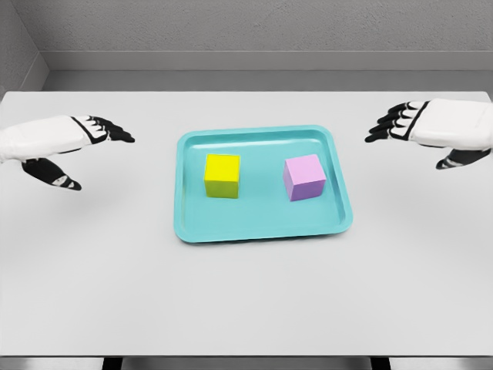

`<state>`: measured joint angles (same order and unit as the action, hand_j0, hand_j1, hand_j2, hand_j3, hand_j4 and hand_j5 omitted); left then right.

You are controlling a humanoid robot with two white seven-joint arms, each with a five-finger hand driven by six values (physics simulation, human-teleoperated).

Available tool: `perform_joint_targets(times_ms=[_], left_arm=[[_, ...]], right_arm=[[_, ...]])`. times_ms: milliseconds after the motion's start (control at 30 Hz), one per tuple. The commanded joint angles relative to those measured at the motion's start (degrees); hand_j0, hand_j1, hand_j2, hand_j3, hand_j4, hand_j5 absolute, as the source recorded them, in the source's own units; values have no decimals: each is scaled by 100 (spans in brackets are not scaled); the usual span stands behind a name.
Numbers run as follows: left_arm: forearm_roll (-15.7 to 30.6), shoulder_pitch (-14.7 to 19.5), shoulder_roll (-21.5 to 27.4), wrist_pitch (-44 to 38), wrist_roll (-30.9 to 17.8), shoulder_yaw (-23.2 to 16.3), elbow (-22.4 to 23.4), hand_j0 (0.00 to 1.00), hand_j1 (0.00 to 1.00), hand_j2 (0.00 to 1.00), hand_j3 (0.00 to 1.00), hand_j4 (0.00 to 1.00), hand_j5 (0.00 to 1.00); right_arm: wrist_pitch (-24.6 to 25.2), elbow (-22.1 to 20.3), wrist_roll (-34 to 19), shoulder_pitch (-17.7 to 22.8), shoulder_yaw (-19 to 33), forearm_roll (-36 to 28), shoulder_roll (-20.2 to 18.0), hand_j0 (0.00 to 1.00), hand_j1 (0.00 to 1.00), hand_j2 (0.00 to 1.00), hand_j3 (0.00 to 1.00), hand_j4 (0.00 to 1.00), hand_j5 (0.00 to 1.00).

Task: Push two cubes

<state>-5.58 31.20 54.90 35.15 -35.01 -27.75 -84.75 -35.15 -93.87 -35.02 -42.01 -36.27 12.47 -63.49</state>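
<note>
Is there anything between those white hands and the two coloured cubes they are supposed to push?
Only the teal tray's raised rim. The yellow cube and purple cube sit inside it, apart from each other. The left hand and right hand hover open outside the tray, with bare table between.

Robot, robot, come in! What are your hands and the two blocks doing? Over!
Left hand and right hand open, hovering either side of teal tray. Yellow cube and purple cube in tray, apart, untouched. Nothing between hands and cubes but the tray rim.
</note>
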Motion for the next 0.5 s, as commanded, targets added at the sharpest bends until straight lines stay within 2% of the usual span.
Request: perform_joint_targets(times_ms=[0,100,133,167,200,233,267,300,333,367,467], left_arm=[[22,0,-173,-15,1,-20,81,100,100,100,100,100,100],[-101,9,-261,-15,1,-20,81,98,98,98,98,98,98],[-267,61,-340,-15,1,-37,81,89,89,89,89,89,89],[-382,246,-384,-15,1,-353,81,68,68,68,68,68,68],[-610,614,-437,-15,1,-924,108,47,47,47,47,47,47],[-646,870,-437,-15,1,-1066,239,32,32,32,32,32,32],[-733,923,-480,-15,1,-1092,380,20,20,20,20,20,20],[-769,940,-630,-15,1,-1197,652,17,17,17,17,17,17],[-769,1090,-683,-15,1,-1320,995,13,13,13,13,13,13],[-769,1230,-718,-15,1,-1601,1039,10,10,10,10,10,10],[-786,1555,-946,-15,1,-1971,1092,9,9,9,9,9,9]], right_arm=[[15,-62,2,0,-3,-25,3,100,100,100,100,100,100],[15,-53,2,-52,14,-60,56,100,100,100,100,100,100],[15,-18,2,-97,14,-78,30,100,100,100,100,100,100],[15,9,2,-88,67,-52,-32,100,100,100,100,100,100],[15,9,2,-88,-3,-51,-41,51,51,51,51,51,51],[15,17,2,-53,-108,-78,-32,9,9,9,9,9,9],[15,26,2,-88,-328,-43,3,4,4,4,4,4,4],[15,26,2,-97,-416,-16,21,0,0,0,0,0,0],[15,26,2,-79,-548,19,47,0,0,0,0,0,0],[15,26,2,-88,-724,177,65,0,0,0,0,0,0],[15,220,2,-79,-759,414,320,2,2,2,2,2,2]])
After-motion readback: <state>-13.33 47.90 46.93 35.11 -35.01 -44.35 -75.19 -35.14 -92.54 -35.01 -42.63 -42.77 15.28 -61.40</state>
